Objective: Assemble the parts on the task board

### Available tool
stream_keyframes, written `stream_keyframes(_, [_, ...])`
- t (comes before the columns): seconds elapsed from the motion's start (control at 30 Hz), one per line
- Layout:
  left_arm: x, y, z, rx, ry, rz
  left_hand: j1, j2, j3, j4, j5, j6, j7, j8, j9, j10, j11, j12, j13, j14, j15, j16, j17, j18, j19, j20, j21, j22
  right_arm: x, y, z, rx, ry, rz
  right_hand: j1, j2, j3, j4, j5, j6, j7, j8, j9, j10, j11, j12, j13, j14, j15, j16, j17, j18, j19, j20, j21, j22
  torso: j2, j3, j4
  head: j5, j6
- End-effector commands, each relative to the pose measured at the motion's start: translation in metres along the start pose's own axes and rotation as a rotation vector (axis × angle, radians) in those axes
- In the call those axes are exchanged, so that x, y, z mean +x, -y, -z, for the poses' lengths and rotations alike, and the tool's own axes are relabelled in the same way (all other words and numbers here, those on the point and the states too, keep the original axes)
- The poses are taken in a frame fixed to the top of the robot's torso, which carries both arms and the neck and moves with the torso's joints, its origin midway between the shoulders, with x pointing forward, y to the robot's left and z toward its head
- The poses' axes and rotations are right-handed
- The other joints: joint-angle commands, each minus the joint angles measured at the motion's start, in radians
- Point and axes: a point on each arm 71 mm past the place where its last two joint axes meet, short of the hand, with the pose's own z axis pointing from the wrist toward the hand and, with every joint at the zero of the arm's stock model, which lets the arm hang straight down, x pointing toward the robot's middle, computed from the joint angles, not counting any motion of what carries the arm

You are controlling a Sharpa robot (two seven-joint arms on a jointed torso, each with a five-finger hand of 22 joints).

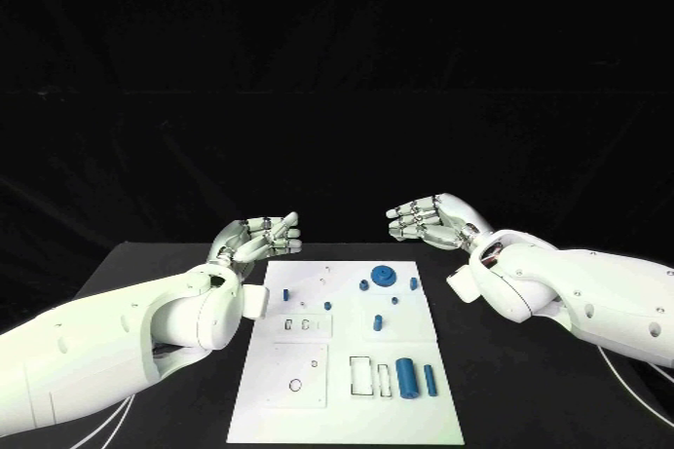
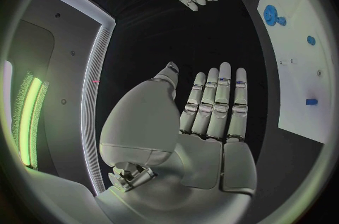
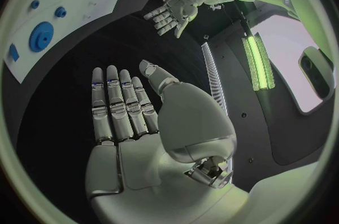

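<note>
Hands hover beyond the task board (image 1: 281,410), left hand (image 1: 261,239) and right hand (image 1: 426,219) both part open, holding nothing.

Black table (image 1: 155,264), white task board (image 1: 302,391) lying on it

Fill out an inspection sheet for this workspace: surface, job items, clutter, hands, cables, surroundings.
Surface: black table, bare around the board.
Job's things: white task board lies in the middle of the table; blue parts on it include a round gear-like disc, a large cylinder, a thinner pin beside it, and several small pieces.
Clutter: nothing seen.
Hands: left hand and right hand both hold nothing, fingers apart, beyond the board's far corners.
Cables: thin white cables run under the left arm; a pale cable lies by the right arm.
Surroundings: dark backdrop behind the table.
</note>
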Motion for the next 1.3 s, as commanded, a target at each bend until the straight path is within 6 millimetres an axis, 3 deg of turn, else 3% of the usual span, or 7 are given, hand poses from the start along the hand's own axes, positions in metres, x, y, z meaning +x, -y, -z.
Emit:
stream_keyframes(0.03, [0.006,0.007,0.005,0.021,-0.088,-0.009,0.018,-0.001,-0.011,0.002,0.001,0.017,-0.005,0.003,-0.002,0.024,-0.006,0.008,0.003,0.018,-0.007,0.007,0.008,0.011,0.016,-0.001,0.005,0.000,0.005,-0.002,-0.003,0.017,-0.149,0.237,-0.030,-0.054,0.042,-0.030,0.042,0.133,-0.014,0.006,0.005,0.169,-0.046,-0.014,0.006,0.187,-0.055,0.025,0.023,0.023,0.115,-0.044,0.079,0.031,0.020,-0.0008,0.0041,-0.002,0.000])
stream_keyframes(0.2, [0.004,0.015,0.017,0.018,-0.148,-0.006,0.033,-0.005,-0.024,0.004,0.001,0.052,-0.019,0.006,0.001,0.070,-0.022,0.018,0.012,0.056,-0.023,0.029,0.026,0.013,0.047,-0.007,0.018,0.001,0.004,-0.009,-0.011,0.032,-0.216,0.452,-0.050,-0.081,0.037,-0.030,0.101,0.174,-0.038,0.009,0.009,0.253,-0.078,-0.008,0.016,0.290,-0.091,0.058,0.062,0.023,0.178,-0.079,0.133,0.057,0.048,-0.0019,0.0099,-0.006,0.003])
stream_keyframes(0.37, [0.006,0.023,0.030,0.013,-0.225,0.013,0.061,-0.024,-0.038,-0.010,0.001,0.067,-0.027,0.003,0.003,0.090,-0.032,0.019,0.017,0.087,-0.035,0.050,0.044,0.015,0.083,-0.020,0.035,0.005,0.007,-0.015,-0.018,0.034,-0.269,0.640,-0.099,-0.124,0.009,-0.008,0.168,0.175,-0.045,-0.006,0.006,0.249,-0.081,-0.033,0.016,0.340,-0.104,0.078,0.101,0.022,0.223,-0.096,0.162,0.072,0.072,-0.0048,0.0160,-0.011,0.002])
stream_keyframes(0.63, [0.007,0.040,0.040,0.034,-0.272,0.019,0.071,-0.039,-0.054,-0.018,0.001,0.069,-0.029,-0.002,0.002,0.088,-0.032,0.011,0.017,0.092,-0.036,0.050,0.051,0.014,0.102,-0.029,0.042,0.005,0.018,-0.029,-0.027,-0.012,-0.268,0.839,-0.071,-0.136,-0.010,-0.001,0.144,0.194,-0.064,-0.016,0.009,0.242,-0.099,-0.038,0.025,0.457,-0.140,0.208,0.233,0.020,0.340,-0.140,0.268,0.133,0.108,-0.0110,0.0156,-0.018,0.000])
stream_keyframes(0.8, [0.011,0.045,0.043,0.042,-0.291,0.023,0.077,-0.037,-0.065,-0.021,0.001,0.068,-0.027,-0.009,0.001,0.085,-0.031,0.002,0.016,0.095,-0.036,0.047,0.058,0.014,0.124,-0.038,0.052,0.007,0.025,-0.036,-0.032,-0.015,-0.248,0.963,-0.053,-0.147,-0.004,0.000,0.115,0.198,-0.084,-0.027,0.009,0.246,-0.120,-0.025,0.046,0.460,-0.158,0.330,0.357,0.020,0.382,-0.167,0.359,0.198,0.126,-0.0126,0.0169,-0.021,0.004])
stream_keyframes(1.03, [0.013,0.051,0.044,0.053,-0.297,0.021,0.080,-0.034,-0.074,-0.020,0.001,0.064,-0.024,-0.018,-0.001,0.078,-0.027,-0.007,0.014,0.090,-0.033,0.042,0.062,0.014,0.138,-0.045,0.059,0.008,0.030,-0.039,-0.039,-0.014,-0.229,1.025,-0.061,-0.156,-0.002,0.025,0.118,0.204,-0.088,-0.026,0.013,0.195,-0.113,-0.017,0.066,0.458,-0.161,0.434,0.457,0.018,0.389,-0.168,0.422,0.254,0.145,-0.0143,0.0229,-0.020,0.003])
stream_keyframes(1.3, [0.009,0.054,0.044,0.056,-0.275,0.020,0.079,-0.026,-0.087,-0.016,0.001,0.058,-0.017,-0.029,-0.003,0.068,-0.020,-0.021,0.011,0.071,-0.026,0.025,0.063,0.011,0.135,-0.046,0.054,0.003,0.039,-0.040,-0.043,-0.026,-0.242,1.044,-0.051,-0.159,0.016,0.042,0.131,0.207,-0.087,-0.026,0.016,0.161,-0.112,0.012,0.088,0.486,-0.162,0.668,0.684,-0.014,0.474,-0.169,0.614,0.504,0.158,-0.0118,0.0290,-0.022,0.003])
